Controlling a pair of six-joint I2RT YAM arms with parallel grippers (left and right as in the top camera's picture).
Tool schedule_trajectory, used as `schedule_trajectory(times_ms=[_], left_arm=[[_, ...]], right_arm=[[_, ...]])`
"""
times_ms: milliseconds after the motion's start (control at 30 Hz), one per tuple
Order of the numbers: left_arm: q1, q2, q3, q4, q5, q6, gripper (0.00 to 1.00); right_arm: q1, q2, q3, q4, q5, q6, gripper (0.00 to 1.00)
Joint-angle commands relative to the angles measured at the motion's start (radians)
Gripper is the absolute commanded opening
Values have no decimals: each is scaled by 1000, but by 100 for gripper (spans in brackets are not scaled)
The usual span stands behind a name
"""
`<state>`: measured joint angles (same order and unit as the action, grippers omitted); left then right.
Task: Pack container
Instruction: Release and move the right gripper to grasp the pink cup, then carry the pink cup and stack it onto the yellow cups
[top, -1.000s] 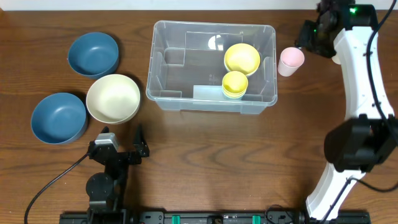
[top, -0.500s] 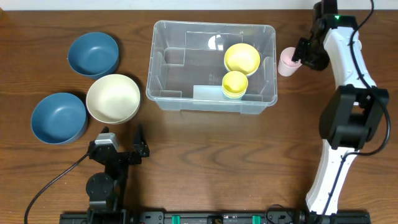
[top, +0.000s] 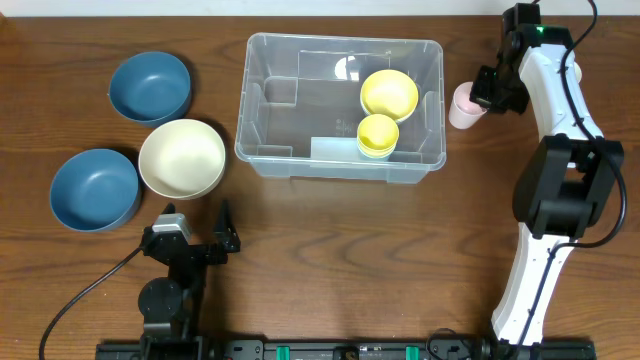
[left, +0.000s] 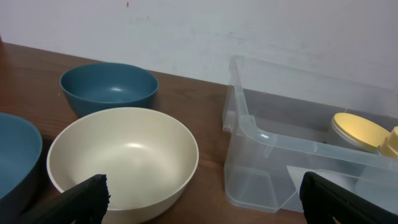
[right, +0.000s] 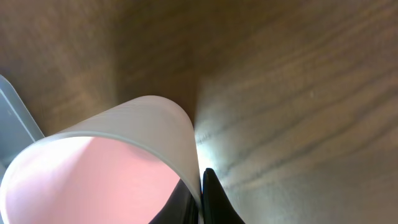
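Note:
The container (top: 340, 160), a large clear bin, stands mid-table and holds a yellow bowl (top: 389, 93) and a small yellow cup (top: 378, 135). A pink cup (top: 462, 106) stands just right of it. My right gripper (top: 484, 92) is shut on that cup's rim; in the right wrist view one finger is inside and one outside the pink cup's (right: 106, 168) wall, the right gripper (right: 199, 202) pinched tight. My left gripper (top: 196, 218) rests open near the front edge, below the cream bowl (top: 181, 158). In the left wrist view the left gripper (left: 205, 208) faces the cream bowl (left: 124, 155) and the container (left: 298, 149).
Two blue bowls (top: 150, 87) (top: 94, 190) sit at the left beside the cream bowl. The left wrist view shows the far blue bowl (left: 109, 87) and the near blue bowl's edge (left: 15, 155). The right arm (top: 560, 130) stretches along the table's right side.
The right arm swung in toward the pink cup, and its jaws closed on the cup's rim. The left arm and the bowls have not moved.

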<state>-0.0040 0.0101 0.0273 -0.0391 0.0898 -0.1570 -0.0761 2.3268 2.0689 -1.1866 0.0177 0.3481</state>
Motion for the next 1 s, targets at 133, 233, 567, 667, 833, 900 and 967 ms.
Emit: schedule_trajectory(times_ms=[133,233,567,667,833,900,967], left_arm=[[-4,-5,-23,-24,4,5,98],[-4,-5,-23,-24,4,5,98],[-4,-5,-23,-24,4,5,98],[-4,-5,-23,-24,4,5,98],[-4,-5,-23,-24,4,5,98],[-4,-5,-23,-24,4,5,98],[-4,-5,-23,-24,4,5,98]], right_arm=[[-50,-179,0,-58,-19,-1,1],[-67,-295,0,-86,-64,-1,1],[80,-544,-1,-177,-121,-29,1],[174,-546,-3,-214,-68,-35,1],[292,-525,-37,-223,-55,-47,1],[327,-521,-66,-206,-50,-46,1],[357,-518,-100,-183,-48,-46,1]])
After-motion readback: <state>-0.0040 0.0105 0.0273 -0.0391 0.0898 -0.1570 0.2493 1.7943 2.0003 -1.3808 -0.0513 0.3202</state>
